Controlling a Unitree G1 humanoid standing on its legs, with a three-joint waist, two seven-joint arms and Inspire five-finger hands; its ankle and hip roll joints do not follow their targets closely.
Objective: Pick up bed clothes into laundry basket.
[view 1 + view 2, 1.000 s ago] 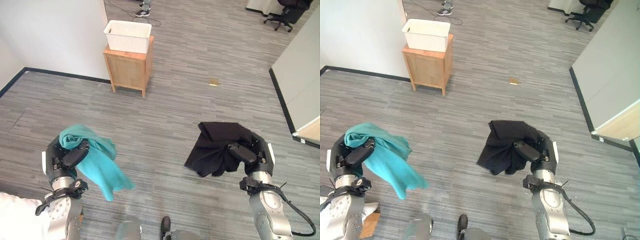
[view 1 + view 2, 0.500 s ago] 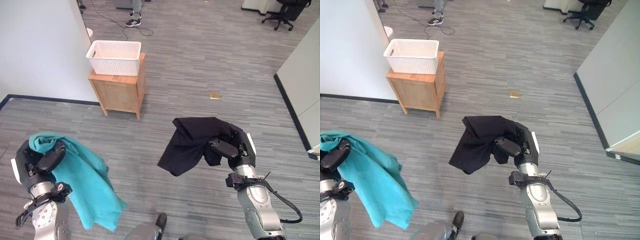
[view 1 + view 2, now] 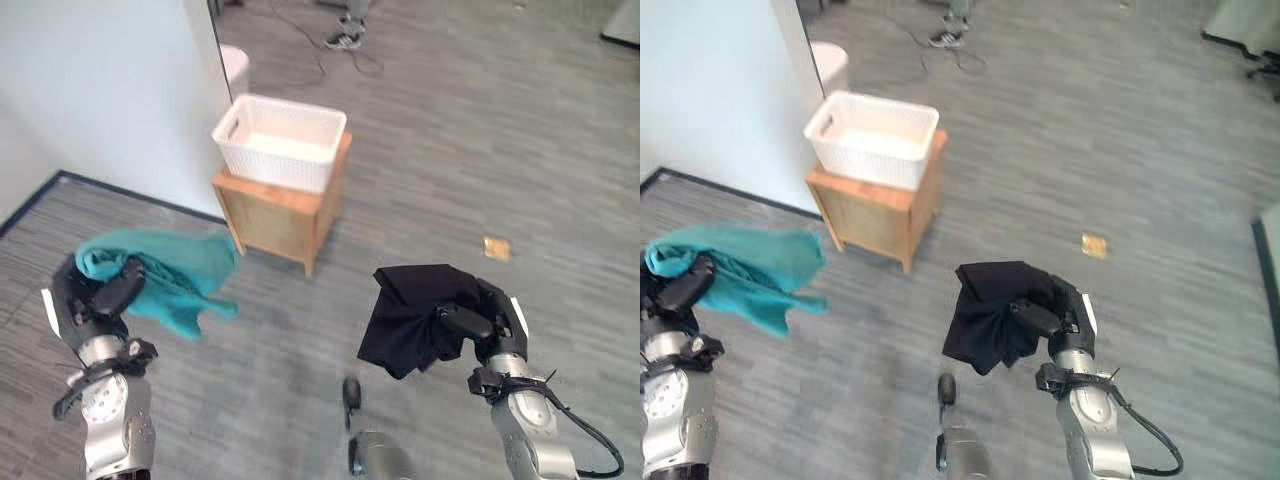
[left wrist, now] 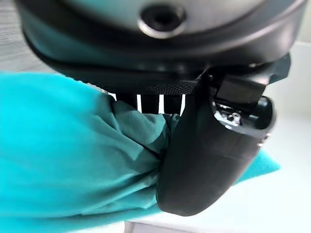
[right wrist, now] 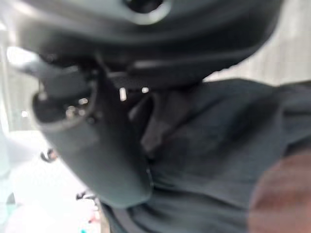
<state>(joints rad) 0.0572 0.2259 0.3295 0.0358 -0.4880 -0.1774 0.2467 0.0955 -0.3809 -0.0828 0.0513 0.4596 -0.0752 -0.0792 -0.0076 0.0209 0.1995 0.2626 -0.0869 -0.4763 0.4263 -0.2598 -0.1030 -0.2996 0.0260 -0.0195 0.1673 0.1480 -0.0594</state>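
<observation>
A teal cloth (image 3: 165, 275) hangs from my left hand (image 3: 88, 300), whose fingers are curled round it; the left wrist view shows the thumb (image 4: 209, 150) pressed into the teal cloth (image 4: 68, 150). A black garment (image 3: 410, 315) is bunched in my right hand (image 3: 480, 322), which is shut on it, as the right wrist view shows with the thumb (image 5: 92, 145) over the black garment (image 5: 204, 145). The white laundry basket (image 3: 280, 140) stands on a small wooden cabinet (image 3: 280, 215) ahead, between the two hands and farther off. Both cloths are off the floor.
A white wall (image 3: 100, 90) rises at the left with a dark skirting along the floor. A white bin (image 3: 236, 68) stands behind the cabinet. A person's shoes (image 3: 345, 38) and a cable lie on the floor far back. A small tan scrap (image 3: 495, 247) lies on the grey floor.
The camera has moved, so the basket and cabinet appear closer and more central. The teal cloth has swung up and out to the right. Both hands keep their hold.
</observation>
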